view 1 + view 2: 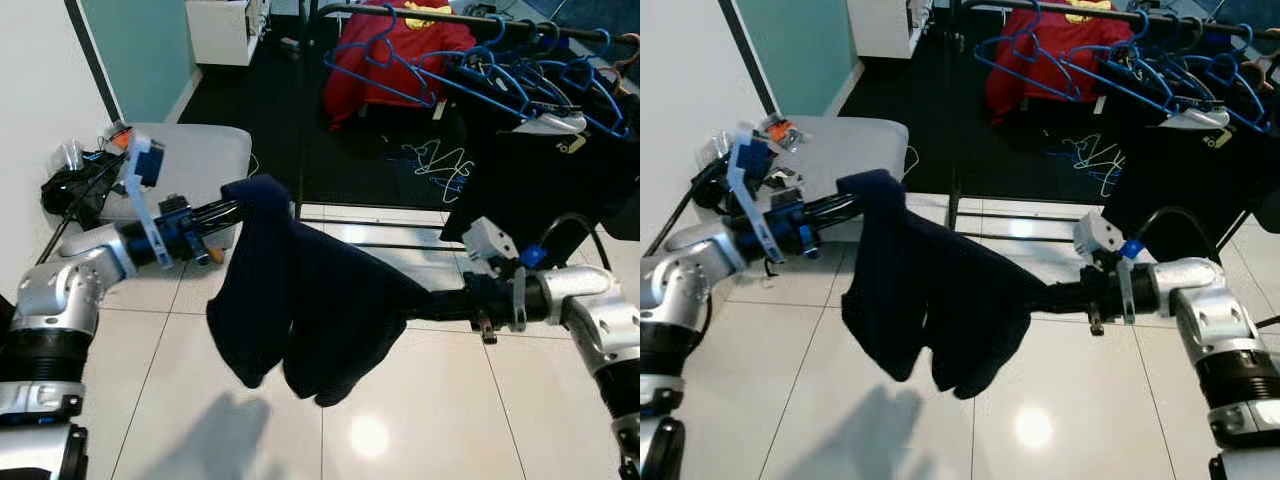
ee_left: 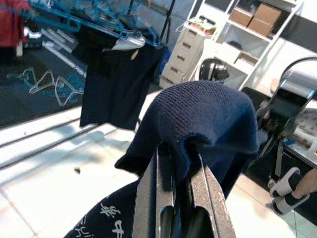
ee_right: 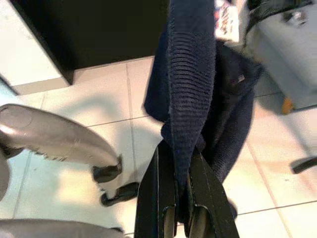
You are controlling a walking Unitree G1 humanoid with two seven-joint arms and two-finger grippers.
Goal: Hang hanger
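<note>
A dark navy knit garment [image 1: 300, 300] hangs stretched between my two grippers, over the white tiled floor. My left gripper [image 1: 238, 209] is shut on the garment's upper left part, and the knit folds over its fingers [image 2: 148, 203]. At the garment's right side my right gripper [image 1: 418, 305] is shut on a fold, seen between its fingers [image 3: 153, 198]. Behind, several blue hangers [image 1: 500, 75] hang on the black rail [image 1: 360, 9] of a clothes rack, with a red garment [image 1: 400, 50] and a black garment [image 1: 540, 170].
A grey padded stool [image 1: 190, 160] stands behind my left arm, with black cables and a cup [image 1: 70, 180] beside it. White hangers [image 1: 440, 160] lie on the dark floor under the rack. A person's slippered foot [image 2: 290, 186] stands near shelving [image 2: 247, 29].
</note>
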